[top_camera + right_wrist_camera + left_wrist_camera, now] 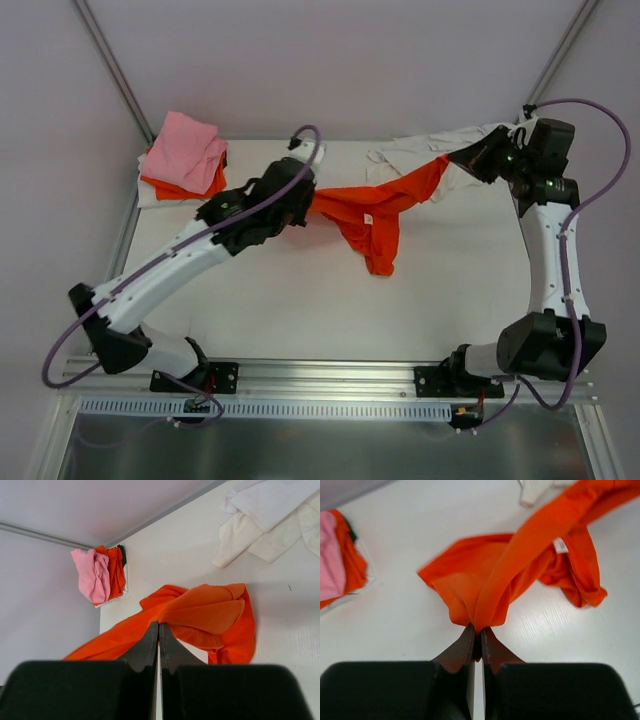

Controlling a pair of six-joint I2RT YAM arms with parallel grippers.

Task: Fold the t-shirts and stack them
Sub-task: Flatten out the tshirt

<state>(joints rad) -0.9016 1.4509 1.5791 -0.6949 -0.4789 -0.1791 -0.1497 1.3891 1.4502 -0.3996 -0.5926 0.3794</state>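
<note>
"That bright orange cloth t-shirt [375,215], is it flat?"

"No. It's strung out, one end pinched in the left claw [481,632], the other in the right claw [159,627], with the middle drooping onto the worktop [300,300] and the small white neck label [561,545] showing."

"The others?"

"A folded light pink shirt [187,150] tops an orange one [213,183] in the far left corner. Crumpled white shirts [410,152] lie far right."

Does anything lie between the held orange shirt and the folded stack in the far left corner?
Nothing visible except the left arm itself: bare table separates the orange shirt from the stack. White shirts lie far right, off that path.
</note>
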